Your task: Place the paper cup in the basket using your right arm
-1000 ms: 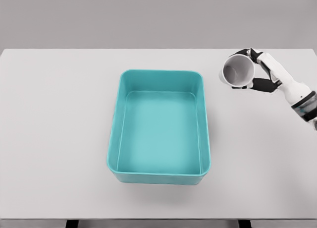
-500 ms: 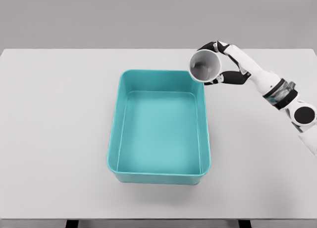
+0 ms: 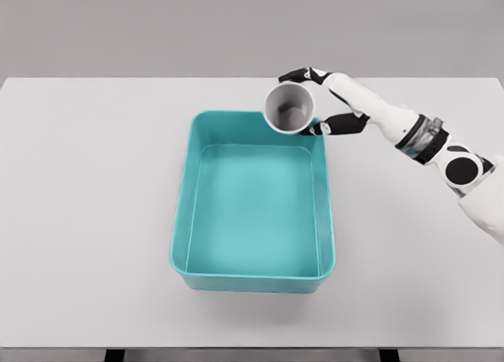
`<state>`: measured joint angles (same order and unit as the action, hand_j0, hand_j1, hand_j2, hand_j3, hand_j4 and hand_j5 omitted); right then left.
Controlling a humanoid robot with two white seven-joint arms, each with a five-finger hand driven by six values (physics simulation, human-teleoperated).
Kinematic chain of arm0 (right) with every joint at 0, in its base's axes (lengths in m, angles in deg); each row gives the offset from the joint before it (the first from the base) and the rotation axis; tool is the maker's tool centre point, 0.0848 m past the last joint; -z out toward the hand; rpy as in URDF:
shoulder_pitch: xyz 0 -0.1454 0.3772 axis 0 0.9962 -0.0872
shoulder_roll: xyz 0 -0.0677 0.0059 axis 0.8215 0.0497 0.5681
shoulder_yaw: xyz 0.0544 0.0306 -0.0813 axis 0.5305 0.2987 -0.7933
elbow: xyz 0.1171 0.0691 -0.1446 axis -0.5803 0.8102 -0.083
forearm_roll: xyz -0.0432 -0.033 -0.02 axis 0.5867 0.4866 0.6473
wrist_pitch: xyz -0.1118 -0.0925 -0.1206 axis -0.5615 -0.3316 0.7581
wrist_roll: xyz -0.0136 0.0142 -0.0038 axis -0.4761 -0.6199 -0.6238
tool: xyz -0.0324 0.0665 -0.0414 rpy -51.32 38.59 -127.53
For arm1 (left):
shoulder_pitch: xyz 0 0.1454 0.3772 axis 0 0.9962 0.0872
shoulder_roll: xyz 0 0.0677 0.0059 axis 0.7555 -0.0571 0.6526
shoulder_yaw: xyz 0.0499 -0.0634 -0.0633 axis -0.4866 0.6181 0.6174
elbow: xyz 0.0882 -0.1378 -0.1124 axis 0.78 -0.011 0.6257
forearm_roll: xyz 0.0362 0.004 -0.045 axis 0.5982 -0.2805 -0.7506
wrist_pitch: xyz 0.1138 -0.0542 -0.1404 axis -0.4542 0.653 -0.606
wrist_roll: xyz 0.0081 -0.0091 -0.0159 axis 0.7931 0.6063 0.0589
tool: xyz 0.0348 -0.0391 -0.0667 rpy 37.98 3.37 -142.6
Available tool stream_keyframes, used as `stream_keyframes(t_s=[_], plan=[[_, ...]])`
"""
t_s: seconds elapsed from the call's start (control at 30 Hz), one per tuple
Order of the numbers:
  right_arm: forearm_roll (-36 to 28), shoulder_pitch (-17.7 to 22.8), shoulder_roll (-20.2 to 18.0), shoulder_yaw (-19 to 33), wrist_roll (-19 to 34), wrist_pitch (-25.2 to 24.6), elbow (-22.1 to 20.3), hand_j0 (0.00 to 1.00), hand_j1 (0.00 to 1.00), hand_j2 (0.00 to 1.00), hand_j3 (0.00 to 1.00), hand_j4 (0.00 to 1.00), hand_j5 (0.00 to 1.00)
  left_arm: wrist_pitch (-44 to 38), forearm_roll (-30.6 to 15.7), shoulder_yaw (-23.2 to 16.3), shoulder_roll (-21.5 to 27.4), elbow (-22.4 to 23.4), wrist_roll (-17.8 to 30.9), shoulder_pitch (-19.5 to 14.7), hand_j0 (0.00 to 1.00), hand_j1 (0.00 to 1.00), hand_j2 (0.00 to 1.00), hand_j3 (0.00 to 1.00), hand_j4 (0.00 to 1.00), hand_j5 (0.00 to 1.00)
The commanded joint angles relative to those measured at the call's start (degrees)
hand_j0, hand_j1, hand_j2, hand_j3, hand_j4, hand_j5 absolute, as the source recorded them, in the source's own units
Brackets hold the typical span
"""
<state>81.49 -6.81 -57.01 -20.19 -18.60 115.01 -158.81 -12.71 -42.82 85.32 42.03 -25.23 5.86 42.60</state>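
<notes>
White paper cup point(image 3: 290, 108) is clamped sideways in my right hand point(image 3: 329, 102), fingers curled round its wall, mouth facing the camera. Cup pos.: held in the air over the far-right corner of the teal basket point(image 3: 183, 220), approx. 1 o'clock from basket centre. Reason for side grip: wrist stays outside the rim w/ only the cup crossing the wall. Basket sits mid-table point(image 3: 87, 205), long axis 12 to 6, interior bare. Est. next step: shift cup toward 7 o'clock, lower, then release. Risk: the tilted cup may roll on landing.
</notes>
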Motion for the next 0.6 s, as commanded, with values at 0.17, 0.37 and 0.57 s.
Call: stream_keyframes(t_s=[0.17,0.37,0.57], plan=[[-0.17,-0.97,-0.1,-1.34,-0.02,-0.04,0.0,1.0,1.0,1.0,1.0,1.0,1.0,0.0,-0.01,0.0,0.0,0.0,0.01,0.09,1.0,1.0,1.0,1.0,1.0,1.0],[0.18,-7.64,-6.94,-6.08,-0.02,-0.04,-0.09,1.0,1.0,1.0,1.0,1.0,1.0,0.0,-0.01,0.0,0.0,0.0,0.01,0.09,1.0,1.0,1.0,1.0,1.0,1.0],[0.44,-8.7,-15.03,-9.07,0.41,-0.04,1.76,1.0,1.0,1.0,1.0,1.0,1.0,0.0,-0.01,0.0,0.0,0.0,0.01,0.0,1.0,1.0,1.0,1.0,1.0,1.0]])
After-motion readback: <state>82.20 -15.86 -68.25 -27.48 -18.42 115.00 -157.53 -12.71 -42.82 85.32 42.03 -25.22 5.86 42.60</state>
